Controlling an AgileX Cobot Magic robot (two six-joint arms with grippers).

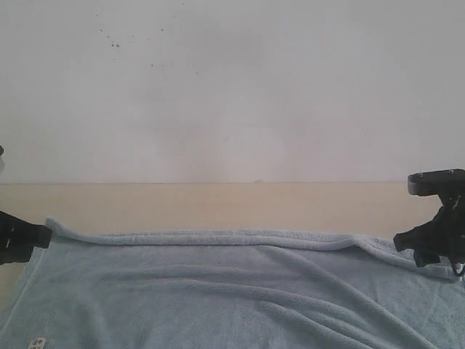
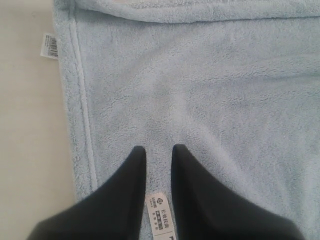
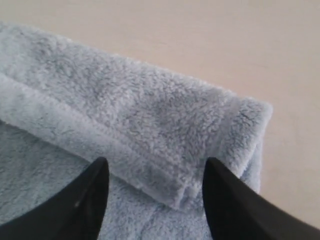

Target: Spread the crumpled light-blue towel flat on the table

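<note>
Left gripper, jaws narrowly parted over a white label, grip unclear. The towel lies nearly flat on the table. Right gripper gapes wide over a folded-over corner, which likely needs regrasping and pulling outward.

Wrinkled light-blue towel on beige table

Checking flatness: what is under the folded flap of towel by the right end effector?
The flap lies on more of the towel itself, a doubled layer. The table shows only beyond the edge; beneath the layers nothing can be seen.
</note>
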